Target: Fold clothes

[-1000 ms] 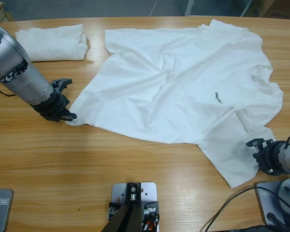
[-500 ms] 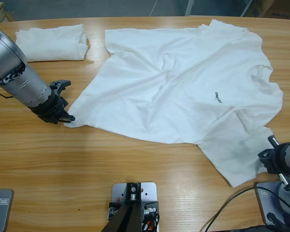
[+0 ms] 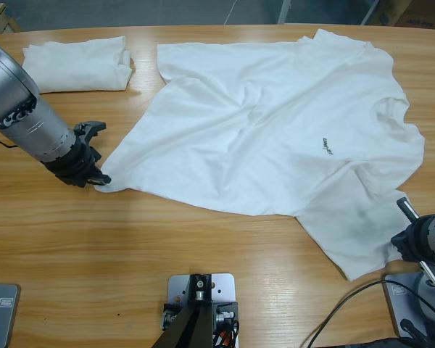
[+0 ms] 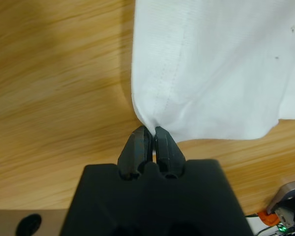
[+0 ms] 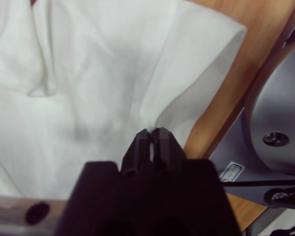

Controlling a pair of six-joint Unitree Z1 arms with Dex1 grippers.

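From the high view I have the T-shirt (image 3: 275, 138) spread crookedly across the far right half of the table (image 3: 167, 239), its dark chest logo (image 3: 327, 146) facing up, one corner trailing toward the near left and a sleeve hanging toward the near right edge. A second white garment, the folded shirt (image 3: 77, 64), sits at the far left, well apart from the work. My left gripper (image 3: 94, 176) is at the trailing hem corner, and my right gripper (image 3: 406, 239) is at the sleeve edge by the table's near right side. In the left wrist view the left gripper (image 4: 150, 135) has its jaws pressed together on the very tip of the stitched hem, with only a small pinch of cloth between them. In the right wrist view the right gripper (image 5: 151, 136) is likewise clamped on a raised pucker of the sleeve, close to the wooden edge and a grey rig base (image 5: 280, 123). My worry is the left hold: with so little fabric caught, any pull could let the hem slip free. I also judge that drawing both corners at once may drag the whole shirt rather than fold it, and the right arm has little room beside that base.
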